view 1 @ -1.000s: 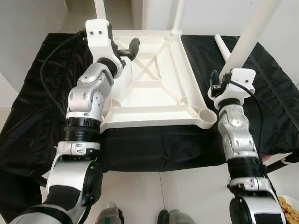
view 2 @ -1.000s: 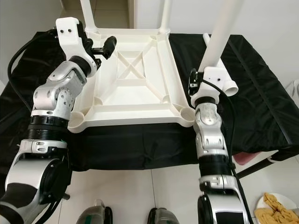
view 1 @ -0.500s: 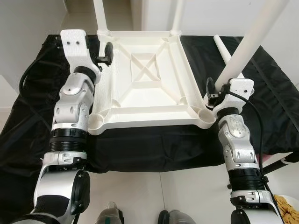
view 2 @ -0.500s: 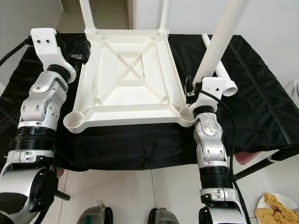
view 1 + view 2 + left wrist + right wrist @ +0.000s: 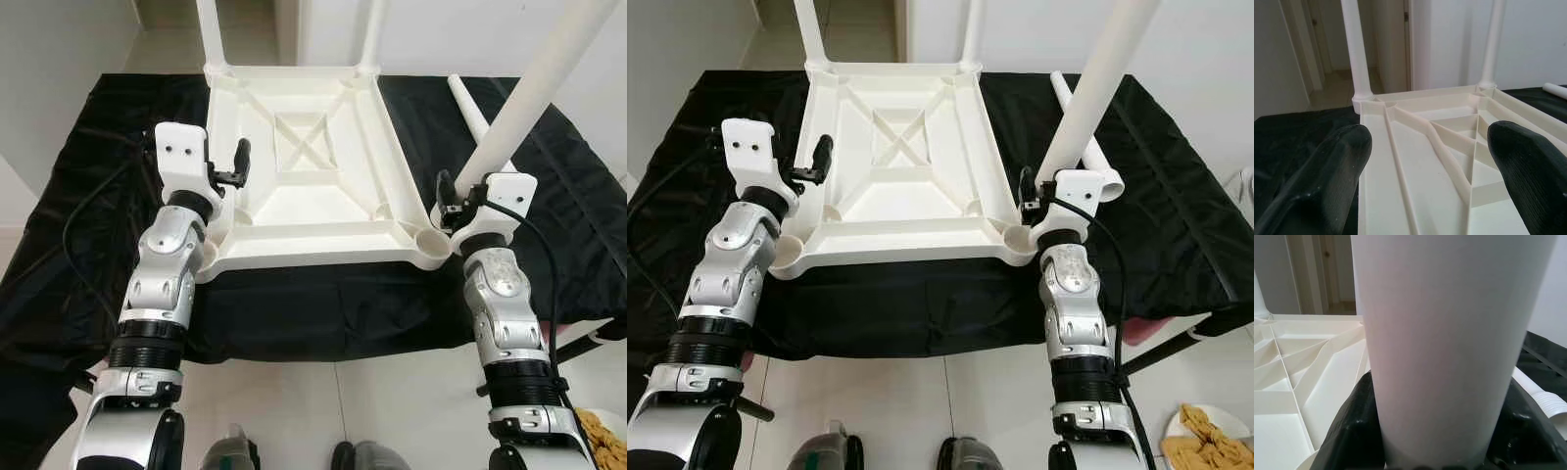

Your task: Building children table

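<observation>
A white plastic tabletop (image 5: 323, 235) lies upside down on a black cloth. Two white legs (image 5: 209, 29) (image 5: 375, 29) stand in its far corners. My right gripper (image 5: 456, 191) is shut on a third white leg (image 5: 524, 93), which leans up and to the right with its lower end just beside the near right corner socket (image 5: 431, 240). In the right wrist view this leg (image 5: 1440, 333) sits between the black fingers. My left gripper (image 5: 235, 166) is open above the tabletop's left rim, holding nothing (image 5: 1425, 147). A fourth leg (image 5: 468, 103) lies loose on the cloth.
The black cloth (image 5: 323, 313) drapes over the support's front edge. Tiled floor lies below, with a crumpled yellow cloth on a round white thing at the bottom right. Walls and a doorway stand behind the far side.
My left arm has drawn back a little along the tabletop's left edge. My right gripper has kept the leg by the near right socket.
</observation>
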Available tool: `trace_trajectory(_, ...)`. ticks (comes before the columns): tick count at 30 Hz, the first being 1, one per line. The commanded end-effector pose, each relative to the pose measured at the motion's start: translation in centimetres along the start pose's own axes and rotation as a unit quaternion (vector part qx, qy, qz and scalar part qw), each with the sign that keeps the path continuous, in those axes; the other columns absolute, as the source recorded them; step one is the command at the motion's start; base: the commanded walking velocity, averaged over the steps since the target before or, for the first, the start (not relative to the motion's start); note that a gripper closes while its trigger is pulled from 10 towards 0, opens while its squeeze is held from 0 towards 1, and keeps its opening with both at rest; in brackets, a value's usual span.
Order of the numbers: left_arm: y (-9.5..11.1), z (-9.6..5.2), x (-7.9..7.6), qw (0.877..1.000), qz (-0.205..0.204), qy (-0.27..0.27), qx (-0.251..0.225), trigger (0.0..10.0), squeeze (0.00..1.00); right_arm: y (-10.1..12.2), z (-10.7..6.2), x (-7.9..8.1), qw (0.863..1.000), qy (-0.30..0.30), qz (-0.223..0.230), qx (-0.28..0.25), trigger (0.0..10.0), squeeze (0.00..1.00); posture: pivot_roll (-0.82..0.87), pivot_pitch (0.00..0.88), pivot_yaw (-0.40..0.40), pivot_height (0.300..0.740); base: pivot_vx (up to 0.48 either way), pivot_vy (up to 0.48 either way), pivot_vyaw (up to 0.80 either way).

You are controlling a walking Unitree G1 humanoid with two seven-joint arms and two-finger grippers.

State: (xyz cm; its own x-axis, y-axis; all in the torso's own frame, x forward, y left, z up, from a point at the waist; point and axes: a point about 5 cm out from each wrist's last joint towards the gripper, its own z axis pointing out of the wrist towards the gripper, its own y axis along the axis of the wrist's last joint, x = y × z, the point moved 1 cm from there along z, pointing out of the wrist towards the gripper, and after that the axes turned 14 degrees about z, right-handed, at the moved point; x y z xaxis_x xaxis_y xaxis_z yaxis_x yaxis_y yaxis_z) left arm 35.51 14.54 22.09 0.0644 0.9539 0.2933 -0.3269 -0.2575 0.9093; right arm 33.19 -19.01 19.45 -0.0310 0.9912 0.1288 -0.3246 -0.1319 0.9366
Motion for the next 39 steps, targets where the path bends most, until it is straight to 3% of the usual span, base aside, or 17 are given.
trace_trajectory(1, 0.5, -0.2, -0.5, 1.0, 0.017, -0.018, -0.011, 10.0, 0.0, 0.4, -0.3, 0.5, 1.0, 0.015, 0.014, -0.016, 10.0, 0.0, 0.03, 0.068, 0.018, 0.74, 0.0, 0.0, 0.0)
trace_trajectory(11, 1.0, -1.7, -2.2, 0.999, 0.027, -0.019, -0.015, 10.0, 0.0, 0.0, -1.5, 1.7, 0.998, 0.054, 0.043, -0.007, 10.0, 0.0, 0.03, 0.062, 0.007, 0.74, 0.0, 0.0, 0.0)
trace_trajectory(17, -0.5, -3.0, -3.5, 0.999, 0.011, -0.032, 0.014, 10.0, 0.0, -1.0, -2.2, 2.0, 0.997, 0.058, 0.052, 0.007, 10.0, 0.0, 0.04, 0.059, -0.002, 0.74, 0.0, 0.0, 0.0)
trace_trajectory(32, -2.5, -3.6, -2.0, 0.999, 0.022, -0.001, 0.049, 10.0, 0.0, -2.7, -2.8, 1.8, 0.996, 0.043, 0.066, 0.029, 10.0, 0.0, 0.06, 0.061, -0.005, 0.74, 0.0, 0.0, 0.0)
trace_trajectory(39, -2.4, -3.9, -2.6, 0.999, 0.002, -0.018, 0.045, 10.0, 0.0, -3.2, -3.2, 1.8, 0.996, 0.041, 0.07, 0.035, 10.0, 0.0, 0.05, 0.058, -0.002, 0.74, 0.0, 0.0, 0.0)
